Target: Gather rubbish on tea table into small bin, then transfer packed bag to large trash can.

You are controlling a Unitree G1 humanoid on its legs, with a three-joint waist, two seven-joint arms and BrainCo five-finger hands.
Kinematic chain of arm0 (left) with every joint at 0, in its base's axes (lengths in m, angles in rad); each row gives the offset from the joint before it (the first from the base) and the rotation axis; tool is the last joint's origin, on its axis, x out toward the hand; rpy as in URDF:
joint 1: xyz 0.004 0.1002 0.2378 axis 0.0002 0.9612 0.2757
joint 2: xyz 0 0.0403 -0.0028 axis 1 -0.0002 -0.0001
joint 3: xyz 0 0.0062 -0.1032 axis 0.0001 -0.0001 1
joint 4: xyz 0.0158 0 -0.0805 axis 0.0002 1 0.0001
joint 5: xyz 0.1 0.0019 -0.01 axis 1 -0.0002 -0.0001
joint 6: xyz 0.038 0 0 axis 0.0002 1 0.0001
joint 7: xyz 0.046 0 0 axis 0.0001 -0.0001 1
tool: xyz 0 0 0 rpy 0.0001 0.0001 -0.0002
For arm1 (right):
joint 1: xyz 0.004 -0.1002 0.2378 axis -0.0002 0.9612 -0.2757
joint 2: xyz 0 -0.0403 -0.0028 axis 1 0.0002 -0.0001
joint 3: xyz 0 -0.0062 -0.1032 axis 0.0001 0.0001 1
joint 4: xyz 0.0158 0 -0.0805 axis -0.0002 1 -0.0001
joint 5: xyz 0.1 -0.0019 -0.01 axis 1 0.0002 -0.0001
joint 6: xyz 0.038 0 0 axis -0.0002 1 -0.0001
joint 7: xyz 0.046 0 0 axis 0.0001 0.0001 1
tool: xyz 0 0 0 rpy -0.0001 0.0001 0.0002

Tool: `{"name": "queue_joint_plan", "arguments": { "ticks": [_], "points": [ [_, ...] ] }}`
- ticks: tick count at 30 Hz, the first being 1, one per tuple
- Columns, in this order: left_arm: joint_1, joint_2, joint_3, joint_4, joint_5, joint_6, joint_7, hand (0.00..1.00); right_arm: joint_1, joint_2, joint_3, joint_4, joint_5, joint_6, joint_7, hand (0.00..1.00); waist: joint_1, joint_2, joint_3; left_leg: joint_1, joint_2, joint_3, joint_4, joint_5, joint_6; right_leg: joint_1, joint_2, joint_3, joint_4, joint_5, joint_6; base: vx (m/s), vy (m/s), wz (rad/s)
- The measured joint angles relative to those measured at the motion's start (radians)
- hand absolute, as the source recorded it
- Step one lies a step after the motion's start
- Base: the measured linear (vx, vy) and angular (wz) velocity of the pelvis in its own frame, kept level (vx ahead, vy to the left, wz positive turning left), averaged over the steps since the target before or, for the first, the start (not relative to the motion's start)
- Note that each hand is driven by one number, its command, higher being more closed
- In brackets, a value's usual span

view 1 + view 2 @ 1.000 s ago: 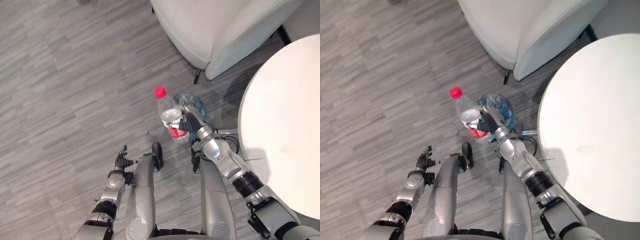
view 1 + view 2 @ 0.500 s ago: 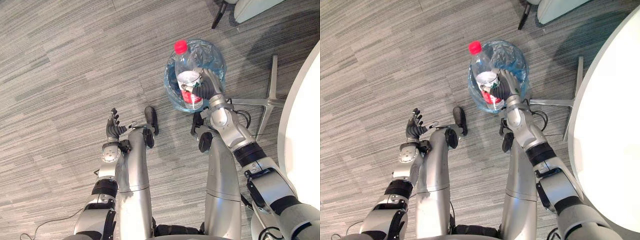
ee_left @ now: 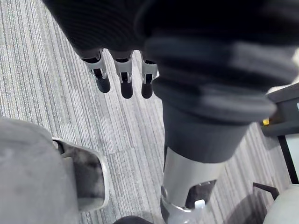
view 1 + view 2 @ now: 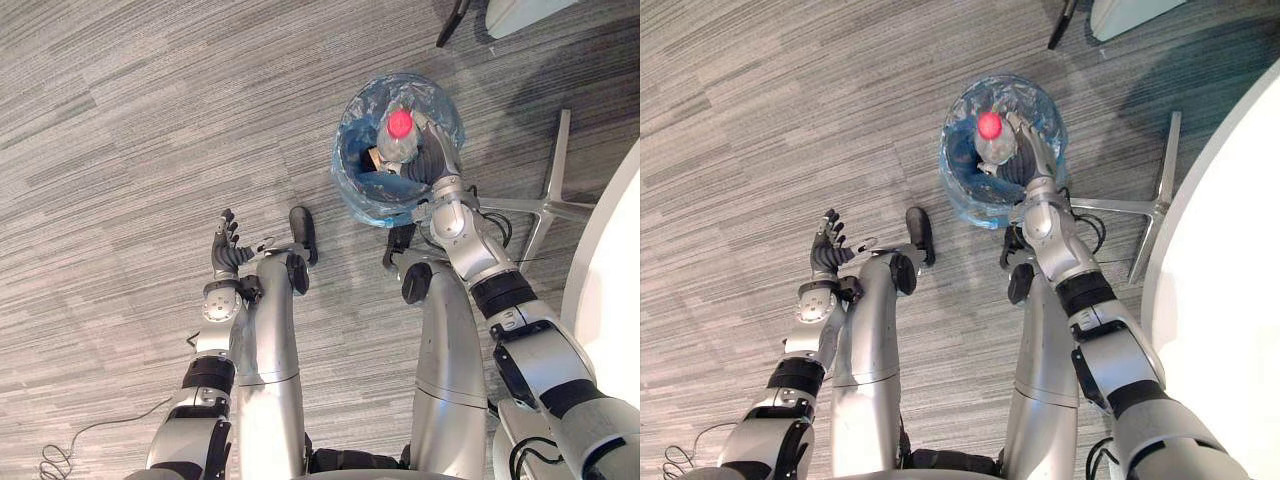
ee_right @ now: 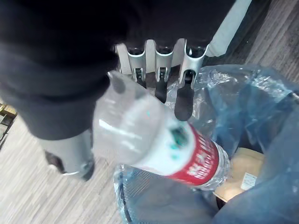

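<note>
My right hand (image 4: 434, 165) is opening to let the bottle (image 5: 161, 145) go, thumb on one side and fingers straightened on the other by its upper part; the bottle is at the mouth of the small bin (image 4: 352, 196), which stands on the floor (image 4: 140, 120) just in front of me, to the left of the white table (image 4: 622, 262); its red cap (image 4: 400, 124) points up and its lower end reaches down among the folds of the blue bag (image 5: 254, 100) that lines the bin; a brown scrap of card (image 5: 239, 176) already lies inside. I judge the bottle to be light, since it looks clear and empty; its wall is thin plastic and will dent if I squeeze hard, and the bare plastic is smooth and likely to slip; the labelled band round the middle, now below my hand, gives the best hold, so a gentle grip should be enough. The bag is soft thin film and will give way under the bottle rather than steady it; the bottle should end up well below the rim, so it does not tip out. My left hand (image 4: 226, 252) hangs over the floor on the left, well apart from the bin, fingers relaxed and holding nothing.
</note>
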Motion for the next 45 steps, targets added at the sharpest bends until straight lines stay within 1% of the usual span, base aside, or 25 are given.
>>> {"name": "queue_joint_plan", "arguments": {
  "ticks": [4, 8, 11, 13, 15, 16, 17, 19, 20, 22, 24, 29, 31, 33, 38, 39, 40, 41, 45],
  "points": [
    [0.001, -0.001, -0.007, -0.003, 0.002, 0.003, 0.0, 0.0, 0.013, 0.019, -0.002, -0.008, -0.005, 0.0, -0.007, 0.0, -0.002, -0.001, 0.0, 0.01, 0.001, -0.001, 0.011, 0.001, 0.007, 0.01, 0.0, 0.001, 0.012, -0.012, -0.002, 0.02, 0.007, 0.01],
    [0.006, -0.003, -0.006, -0.001, 0.002, 0.012, 0.0, 0.0, 0.088, 0.037, 0.007, -0.071, -0.03, -0.003, -0.006, 0.0, -0.008, -0.003, -0.002, 0.034, 0.003, 0.0, 0.011, -0.007, 0.005, 0.035, 0.001, 0.001, 0.01, -0.014, -0.002, -0.01, 0.004, 0.0],
    [0.008, -0.003, -0.006, 0.004, 0.003, 0.014, 0.0, 0.0, 0.152, 0.053, 0.022, -0.124, -0.077, -0.009, -0.003, 0.0, -0.018, -0.005, -0.003, 0.056, 0.007, 0.004, 0.002, -0.011, 0.008, 0.057, 0.005, 0.001, -0.004, -0.016, -0.005, -0.06, 0.014, -0.06],
    [0.01, -0.01, -0.006, 0.005, 0.004, 0.015, 0.0, 0.0, 0.208, 0.059, 0.031, -0.165, -0.121, -0.019, 0.0, 0.0, -0.018, -0.006, -0.003, 0.079, 0.019, 0.019, -0.027, -0.009, 0.006, 0.077, 0.013, 0.001, -0.04, -0.012, 0.001, -0.08, 0.01, -0.15],
    [0.016, -0.013, -0.006, 0.005, 0.004, 0.015, 0.0, 0.0, 0.228, 0.058, 0.042, -0.167, -0.147, -0.024, 0.003, 0.0, -0.019, -0.007, -0.003, 0.088, 0.02, 0.02, -0.034, -0.008, 0.006, 0.086, 0.018, 0.004, -0.05, -0.011, 0.003, -0.05, 0.005, -0.09],
    [0.023, -0.015, -0.007, 0.006, 0.005, 0.016, -0.001, 0.0, 0.25, 0.058, 0.056, -0.168, -0.181, -0.029, 0.014, 0.0, -0.023, -0.007, -0.004, 0.099, 0.021, 0.023, -0.043, -0.008, 0.004, 0.096, 0.019, 0.004, -0.059, -0.009, 0.005, -0.04, 0.002, -0.04],
    [0.024, -0.016, -0.006, 0.006, 0.006, 0.016, -0.001, 0.0, 0.259, 0.058, 0.059, -0.169, -0.195, -0.03, 0.017, 0.0, -0.022, -0.009, -0.005, 0.103, 0.021, 0.026, -0.048, -0.007, 0.003, 0.098, 0.019, 0.005, -0.062, -0.009, 0.005, -0.04, 0.0, -0.03],
    [0.029, -0.016, -0.006, 0.011, 0.012, 0.015, -0.001, 0.0, 0.291, 0.058, 0.08, -0.169, -0.26, -0.031, 0.022, 0.0, -0.022, -0.009, -0.005, 0.112, 0.022, 0.026, -0.052, -0.004, 0.0, 0.106, 0.019, 0.004, -0.064, -0.004, 0.006, 0.0, 0.0, 0.0],
    [0.029, -0.016, -0.005, 0.016, 0.012, 0.014, -0.001, 0.0, 0.297, 0.057, 0.089, -0.168, -0.271, -0.031, 0.023, 0.0, -0.023, -0.009, -0.005, 0.113, 0.023, 0.026, -0.052, -0.004, 0.0, 0.107, 0.019, 0.004, -0.064, -0.004, 0.006, 0.0, 0.0, 0.0],
    [0.029, -0.016, -0.003, 0.02, 0.012, 0.013, 0.0, 0.0, 0.307, 0.063, 0.106, -0.162, -0.318, -0.032, 0.034, 0.0, -0.023, -0.009, -0.005, 0.115, 0.025, 0.026, -0.052, -0.004, -0.001, 0.108, 0.02, 0.001, -0.064, -0.002, 0.008, 0.0, 0.0, 0.0],
    [0.024, -0.017, 0.003, 0.028, 0.012, 0.012, 0.0, 0.0, 0.302, 0.085, 0.117, -0.116, -0.38, -0.03, 0.039, 0.0, -0.024, -0.01, -0.004, 0.115, 0.026, 0.025, -0.052, -0.002, -0.004, 0.108, 0.02, -0.001, -0.062, -0.001, 0.01, 0.0, 0.0, 0.0],
    [0.005, -0.017, 0.017, 0.057, 0.012, 0.008, 0.004, 0.0, 0.263, 0.108, 0.144, 0.0, -0.46, -0.004, 0.039, 0.0, -0.023, -0.011, -0.004, 0.113, 0.025, 0.022, -0.053, -0.002, -0.004, 0.108, 0.019, -0.004, -0.061, -0.004, 0.005, -0.01, 0.0, 0.0],
    [0.0, -0.015, 0.025, 0.064, 0.01, 0.003, 0.007, 0.0, 0.242, 0.118, 0.146, 0.044, -0.491, 0.01, 0.04, 0.0, -0.024, -0.018, -0.004, 0.108, 0.023, 0.019, -0.054, -0.004, -0.002, 0.103, 0.018, -0.006, -0.06, -0.004, 0.005, -0.04, 0.003, 0.04],
    [-0.001, -0.011, 0.029, 0.062, 0.01, -0.009, 0.012, 0.0, 0.208, 0.121, 0.152, 0.095, -0.497, 0.028, 0.04, 0.0, -0.022, -0.024, -0.004, 0.089, 0.018, 0.012, -0.059, -0.001, -0.006, 0.087, 0.016, -0.01, -0.06, -0.005, 0.003, -0.06, 0.002, 0.09],
    [-0.002, -0.002, 0.032, 0.064, -0.01, -0.013, 0.021, 0.0, 0.13, 0.122, 0.165, 0.18, -0.505, 0.052, 0.039, 0.0, -0.021, -0.025, -0.003, 0.043, 0.014, 0.008, -0.06, 0.004, -0.012, 0.041, 0.005, -0.019, -0.05, -0.006, 0.002, -0.04, 0.005, 0.09],
    [-0.032, 0.007, 0.03, 0.065, -0.042, -0.028, 0.02, 0.0, 0.06, 0.123, 0.165, 0.234, -0.506, 0.079, 0.037, 0.0, -0.018, -0.027, -0.002, -0.003, 0.012, 0.002, -0.038, 0.011, -0.012, -0.009, -0.002, -0.021, -0.011, -0.023, -0.01, -0.03, 0.008, 0.15],
    [-0.033, 0.008, 0.03, 0.066, -0.043, -0.028, 0.02, 0.0, 0.055, 0.123, 0.164, 0.236, -0.507, 0.09, 0.037, 0.0, -0.018, -0.028, -0.002, -0.006, 0.012, -0.001, -0.034, 0.011, -0.012, -0.012, -0.002, -0.023, -0.006, -0.027, -0.009, -0.02, 0.007, 0.12],
    [-0.033, 0.01, 0.03, 0.066, -0.043, -0.028, 0.02, 0.0, 0.053, 0.122, 0.164, 0.244, -0.513, 0.092, 0.036, 0.0, -0.019, -0.028, -0.002, -0.007, 0.014, -0.003, -0.027, 0.011, -0.012, -0.012, -0.002, -0.024, 0.001, -0.032, -0.004, 0.0, 0.0, 0.0],
    [-0.033, 0.011, 0.03, 0.061, -0.061, -0.03, 0.02, 0.0, 0.045, 0.124, 0.163, 0.252, -0.516, 0.1, 0.035, 0.0, -0.019, -0.027, -0.002, -0.018, 0.013, -0.012, -0.022, 0.003, -0.017, -0.021, -0.003, -0.03, 0.011, -0.039, -0.009, -0.01, 0.004, 0.02]
  ]
}}
